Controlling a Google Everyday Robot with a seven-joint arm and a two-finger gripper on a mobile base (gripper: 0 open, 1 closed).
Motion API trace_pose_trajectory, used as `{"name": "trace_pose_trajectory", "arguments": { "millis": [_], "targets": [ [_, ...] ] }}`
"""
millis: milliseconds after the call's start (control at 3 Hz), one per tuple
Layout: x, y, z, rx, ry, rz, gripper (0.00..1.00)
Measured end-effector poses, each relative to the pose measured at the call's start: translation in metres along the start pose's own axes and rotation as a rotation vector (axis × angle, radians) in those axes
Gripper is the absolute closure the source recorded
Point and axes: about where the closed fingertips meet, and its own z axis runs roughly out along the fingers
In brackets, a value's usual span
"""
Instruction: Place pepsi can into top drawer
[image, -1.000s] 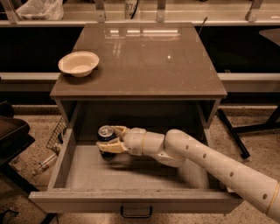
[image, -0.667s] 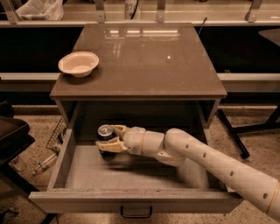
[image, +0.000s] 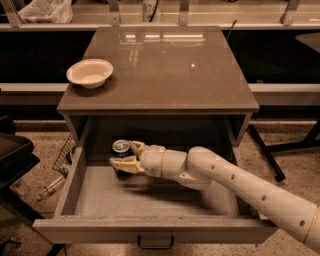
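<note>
Progress: we judged the task nearly finished, since the pepsi can (image: 121, 149) was already inside the open top drawer (image: 150, 229), upright, in its rear left part.
Done: we found the drawer pulled well out and the can carried in below the cabinet top (image: 165, 65).
Left: as we read it, the arm had yet to be taken out of the drawer.
Gripper: our gripper (image: 123, 155) reached in from the right, low over the pale floor, its two fingers opening around the can, one behind it and one in front.
Can relative to gripper: we saw it loose between the fingertips, silver top showing above them.
Unclear: the near finger hid the can's base, so we could not tell whether it stood on the floor or hung just above.
Elsewhere: a cream bowl (image: 90, 73) sat on the cabinet top, well apart from the can.
</note>
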Motion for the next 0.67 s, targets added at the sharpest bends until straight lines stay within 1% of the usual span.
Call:
{"name": "trace_pose_trajectory", "arguments": {
  "millis": [333, 667],
  "targets": [
    [-0.0006, 0.0016, 0.0020, -0.004, -0.001, -0.001, 0.00],
    [-0.0007, 0.0016, 0.0020, -0.005, -0.001, -0.001, 0.00]
  ]
}}
